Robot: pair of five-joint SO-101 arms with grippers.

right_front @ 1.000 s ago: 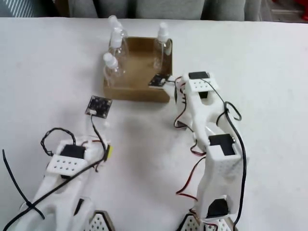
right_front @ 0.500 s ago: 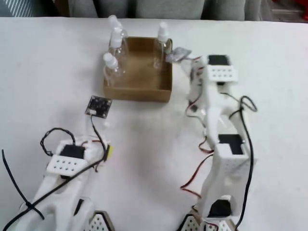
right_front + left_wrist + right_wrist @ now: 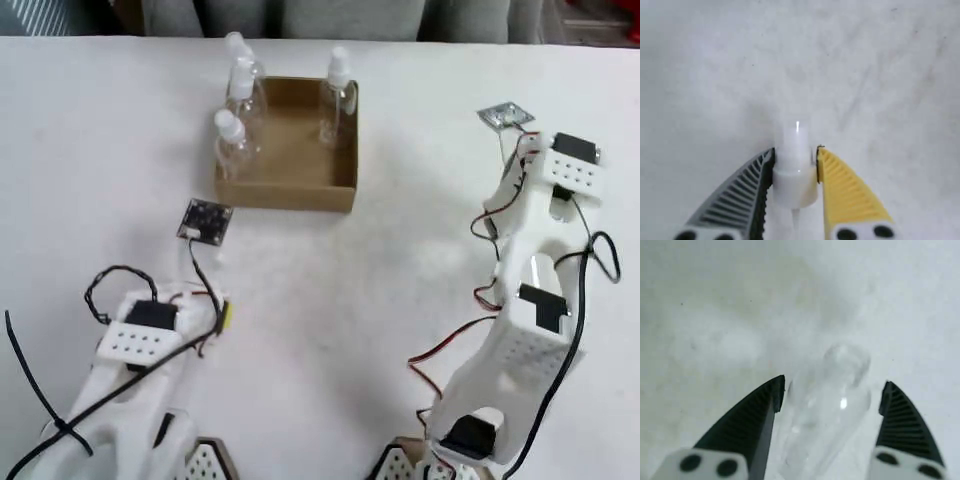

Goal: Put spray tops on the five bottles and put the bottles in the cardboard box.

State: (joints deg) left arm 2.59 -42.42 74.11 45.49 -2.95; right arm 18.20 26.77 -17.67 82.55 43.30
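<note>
Left tool (image 3: 795, 151) clenched on a spray top (image 3: 795, 175) over the desk (image 3: 865, 60); right tool (image 3: 832, 387) spread wide around a clear bottle (image 3: 825, 405) there, capped bottles (image 3: 232, 135) standing in the cardboard box (image 3: 290, 188)

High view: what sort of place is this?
Likely a robotics lab or hobby bench, not a factory line: plain white table, two small arms with exposed wiring, and a cardboard box holding clear spray bottles.
</note>
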